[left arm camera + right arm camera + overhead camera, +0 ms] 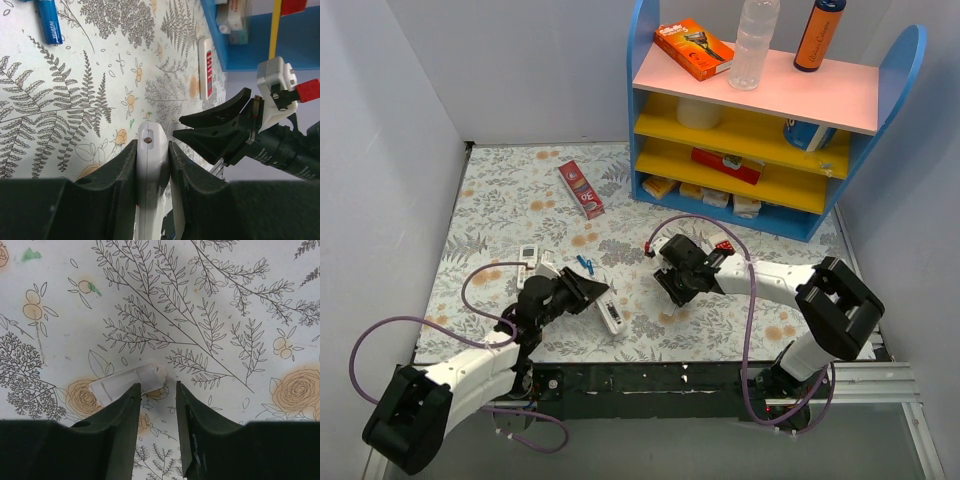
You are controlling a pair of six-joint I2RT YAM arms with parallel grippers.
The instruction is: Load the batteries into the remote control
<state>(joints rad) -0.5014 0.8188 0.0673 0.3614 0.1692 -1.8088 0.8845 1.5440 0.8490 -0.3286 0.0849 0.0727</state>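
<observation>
My left gripper (590,292) is shut on the remote control (611,316), a slim white body that sticks out toward the table's near edge. In the left wrist view the remote control (151,165) stands edge-on between the two pads of the left gripper (151,146). A blue battery (50,22) lies on the floral mat near my left gripper, seen from above as small blue pieces (585,265). My right gripper (672,284) hovers over the mat right of the remote, open and empty (158,386). A small white plastic cover (127,385) lies flat just past its left fingertip.
A blue shelf (645,100) with yellow boards stands at the back right, carrying a box, bottles and packets. A red-faced box (582,189) lies mid-back, and another white remote (528,254) lies left of the batteries. Purple cables loop by both arms.
</observation>
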